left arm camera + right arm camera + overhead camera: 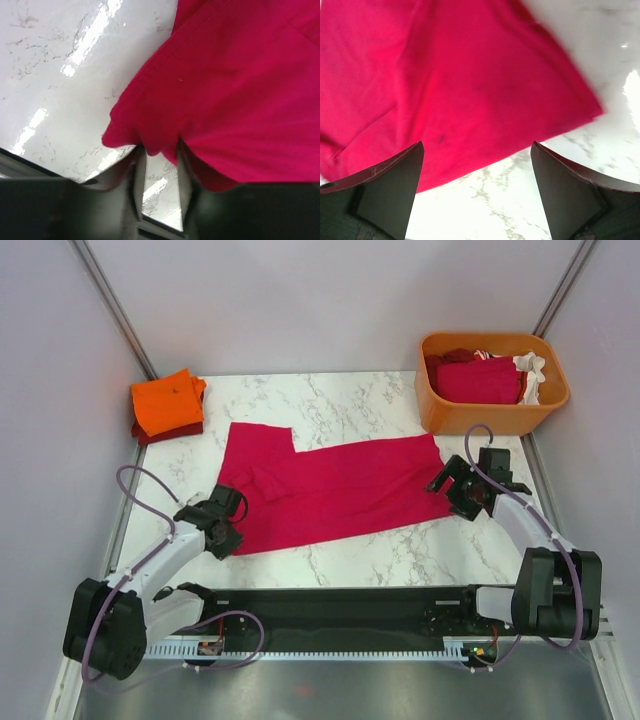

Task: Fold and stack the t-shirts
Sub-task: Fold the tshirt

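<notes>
A crimson-pink t-shirt (330, 490) lies spread flat across the middle of the marble table (400, 550). My left gripper (222, 520) is at its near left corner. In the left wrist view the narrow jaws (160, 147) pinch a bunched fold of the shirt's edge (235, 90). My right gripper (470, 488) is open and empty over the shirt's right edge. In the right wrist view (477, 145) it hovers over the shirt's edge near a corner. A folded orange t-shirt (168, 400) lies on a folded dark red one (150, 434) at the back left.
An orange plastic tub (490, 418) stands at the back right. It holds dark red cloth (478, 380) and white cloth (530, 370). Grey walls close in the left, right and back sides. A black rail (330, 615) runs along the near edge.
</notes>
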Tool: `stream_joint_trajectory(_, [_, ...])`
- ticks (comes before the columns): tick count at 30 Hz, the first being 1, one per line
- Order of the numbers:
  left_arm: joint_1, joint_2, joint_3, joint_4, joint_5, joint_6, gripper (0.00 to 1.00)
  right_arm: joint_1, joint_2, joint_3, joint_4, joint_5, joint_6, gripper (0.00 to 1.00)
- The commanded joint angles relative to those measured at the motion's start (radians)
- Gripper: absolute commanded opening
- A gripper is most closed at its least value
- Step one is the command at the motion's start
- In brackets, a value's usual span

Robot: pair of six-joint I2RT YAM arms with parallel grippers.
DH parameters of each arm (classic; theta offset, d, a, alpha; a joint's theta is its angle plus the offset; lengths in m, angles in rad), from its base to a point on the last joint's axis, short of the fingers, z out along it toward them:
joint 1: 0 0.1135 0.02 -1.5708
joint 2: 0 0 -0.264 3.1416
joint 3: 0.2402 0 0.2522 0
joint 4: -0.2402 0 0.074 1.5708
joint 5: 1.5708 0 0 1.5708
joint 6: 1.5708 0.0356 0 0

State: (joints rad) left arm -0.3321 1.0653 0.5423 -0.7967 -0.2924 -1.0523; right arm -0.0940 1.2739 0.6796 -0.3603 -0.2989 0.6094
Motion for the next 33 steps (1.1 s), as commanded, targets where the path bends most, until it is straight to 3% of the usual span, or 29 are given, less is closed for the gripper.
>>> stream_joint_trajectory(1, [0.007, 0.019, -0.027, 0.082, -0.068, -0.025, 0.26, -0.001, -0.057, 0.015, -0.062, 0.207, -0.017, 0.96])
stream_joint_trajectory(2, [0.008, 0.025, -0.028, 0.093, -0.070, -0.015, 0.04, -0.003, -0.068, -0.003, -0.063, 0.234, -0.016, 0.96])
stream_joint_trajectory(7, [0.015, 0.012, -0.028, 0.111, -0.073, -0.002, 0.02, -0.003, -0.071, -0.043, -0.072, 0.276, 0.006, 0.92])
stream_joint_trajectory(11, [0.034, -0.004, -0.027, 0.119, -0.062, 0.020, 0.02, -0.003, -0.054, -0.063, -0.055, 0.293, 0.015, 0.83])
stream_joint_trajectory(19, [0.097, -0.008, -0.019, 0.145, -0.014, 0.077, 0.02, -0.012, 0.051, -0.081, 0.058, 0.323, -0.005, 0.40])
stream_joint_trajectory(23, [0.140, -0.010, -0.008, 0.169, 0.022, 0.129, 0.02, -0.024, 0.065, -0.084, 0.076, 0.275, -0.026, 0.00])
stream_joint_trajectory(28, [0.214, 0.018, 0.037, 0.172, 0.053, 0.202, 0.02, -0.024, -0.013, -0.129, 0.029, 0.245, -0.023, 0.00])
stream_joint_trajectory(33, [0.298, -0.051, 0.051, 0.133, 0.055, 0.203, 0.02, -0.029, -0.175, -0.155, -0.094, 0.261, 0.018, 0.00])
